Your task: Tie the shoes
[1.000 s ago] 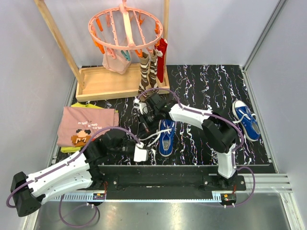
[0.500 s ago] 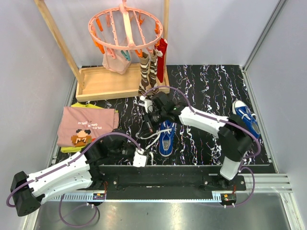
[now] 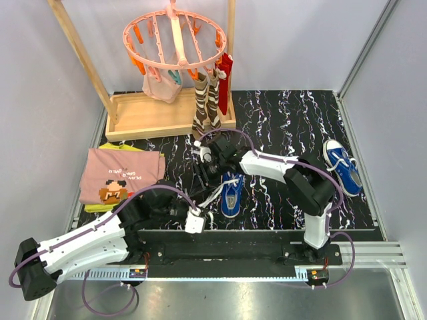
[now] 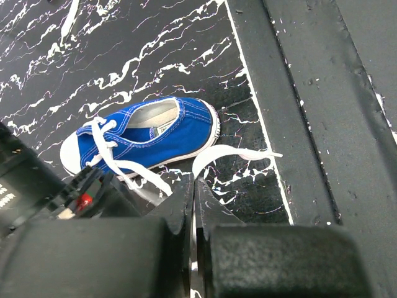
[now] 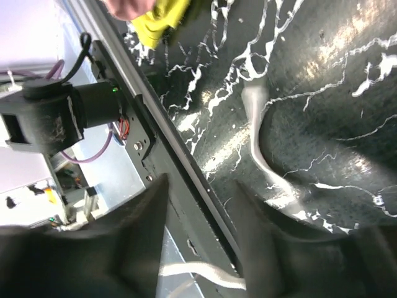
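Robot lab test cell, not a home. Plain grey panels (image 3: 300,40) box in a black marbled desk (image 3: 280,113), with an aluminium rail (image 3: 360,257) along the near edge and two arms bolted there, trailing purple cables (image 3: 160,187). Laundry is staged as props: a wooden stand (image 3: 153,120), a pink peg hanger (image 3: 175,37) and folded shirts (image 3: 120,175).

2 blue canvas sneakers, centre shoe (image 3: 231,193) and right-side shoe (image 3: 342,167): white toe caps, white soles. White lace (image 4: 236,155). Black table (image 3: 280,120), white marble veining. Brown-and-cream striped socks (image 3: 205,101); 1 red sock (image 3: 225,73). Pink hanger (image 3: 175,37), orange clips. Dusty-pink T-shirt (image 3: 120,175), pixel-figure print. Yellow garment (image 3: 117,147).
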`<act>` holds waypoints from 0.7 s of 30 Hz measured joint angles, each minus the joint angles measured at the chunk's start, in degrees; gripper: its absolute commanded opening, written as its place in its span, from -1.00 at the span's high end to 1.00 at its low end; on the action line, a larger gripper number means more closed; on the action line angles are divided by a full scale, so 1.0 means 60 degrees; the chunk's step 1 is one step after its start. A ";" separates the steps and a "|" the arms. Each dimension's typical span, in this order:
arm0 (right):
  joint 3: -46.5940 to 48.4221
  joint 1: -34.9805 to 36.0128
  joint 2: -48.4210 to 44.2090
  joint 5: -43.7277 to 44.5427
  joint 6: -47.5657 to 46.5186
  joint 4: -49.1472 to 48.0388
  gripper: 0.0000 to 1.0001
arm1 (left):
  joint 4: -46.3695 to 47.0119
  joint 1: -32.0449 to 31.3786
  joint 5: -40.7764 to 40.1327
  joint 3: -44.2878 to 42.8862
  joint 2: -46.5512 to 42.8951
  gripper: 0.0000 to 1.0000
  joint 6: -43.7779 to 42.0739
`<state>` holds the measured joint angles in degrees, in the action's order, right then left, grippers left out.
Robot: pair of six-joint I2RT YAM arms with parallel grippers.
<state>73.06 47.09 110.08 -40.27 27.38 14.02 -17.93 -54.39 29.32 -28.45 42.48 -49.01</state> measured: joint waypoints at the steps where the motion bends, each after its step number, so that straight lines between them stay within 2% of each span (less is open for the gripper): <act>1: 0.0033 -0.0029 -0.0044 -0.0022 -0.0015 0.0011 -0.18 | -0.0004 0.0000 -0.0004 0.0000 0.0000 1.00 0.0025; 2: 0.0087 -0.0087 -0.0095 -0.0069 -0.0022 0.0040 -0.31 | -0.0004 0.0000 -0.0015 0.0000 0.0000 1.00 0.0080; 6: 0.0346 -0.0769 -0.0612 -0.0240 -0.0138 0.0266 -0.52 | 0.0022 -0.0007 -0.0186 0.0000 0.0007 1.00 0.0601; 9: 0.0514 -0.1610 -0.1402 -0.0229 -0.0463 0.0448 -0.54 | 0.0226 -0.0007 -0.0634 -0.0157 0.0306 1.00 0.1519; 13: 0.0510 -0.2597 -0.2667 -0.0109 -0.1253 0.0772 -0.50 | 0.0455 0.0120 -0.1370 -0.1107 0.1453 1.00 0.3034; 17: 0.0055 -0.3020 -0.3796 0.0259 -0.2222 0.1231 -0.48 | 0.0765 0.1089 -0.1508 -0.2295 0.2732 1.00 0.4583; 21: -0.0390 -0.3268 -0.4539 0.0714 -0.3362 0.2102 -0.43 | 0.0831 0.2834 -0.1472 -0.3432 0.4320 1.00 0.6506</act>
<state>70.72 27.49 82.85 -35.99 7.20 26.63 -12.95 -37.39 20.49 -49.04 68.40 -9.98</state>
